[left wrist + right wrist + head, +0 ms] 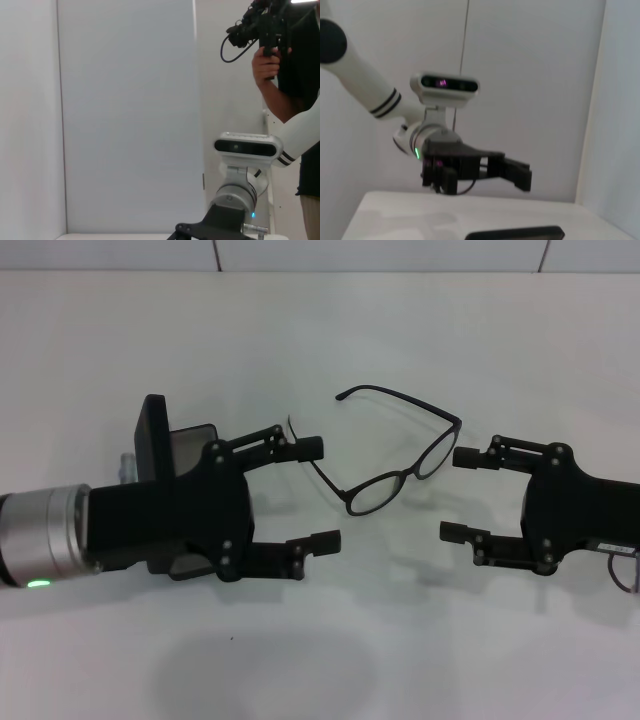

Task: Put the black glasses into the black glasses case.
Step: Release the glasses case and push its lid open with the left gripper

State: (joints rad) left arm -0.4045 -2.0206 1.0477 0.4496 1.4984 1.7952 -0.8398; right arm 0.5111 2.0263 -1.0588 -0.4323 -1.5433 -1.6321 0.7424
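Note:
The black glasses (408, 473) lie unfolded on the white table (350, 640), lenses toward me and temple arms reaching back. My left gripper (318, 493) is open just to their left, its fingers (312, 447) level with the frame's left end. On the other side, my right gripper (460, 494) is also open, one finger well above the height of the right lens. The black glasses case (152, 440) stands open behind the left gripper, lid upright and grey lining showing, partly hidden by the gripper body.
The left wrist view shows the right arm's wrist (235, 195) and a person (285, 75) holding a camera beyond the table. The left arm's gripper (515, 172) appears in the right wrist view, above the table. A wall runs along the table's back edge.

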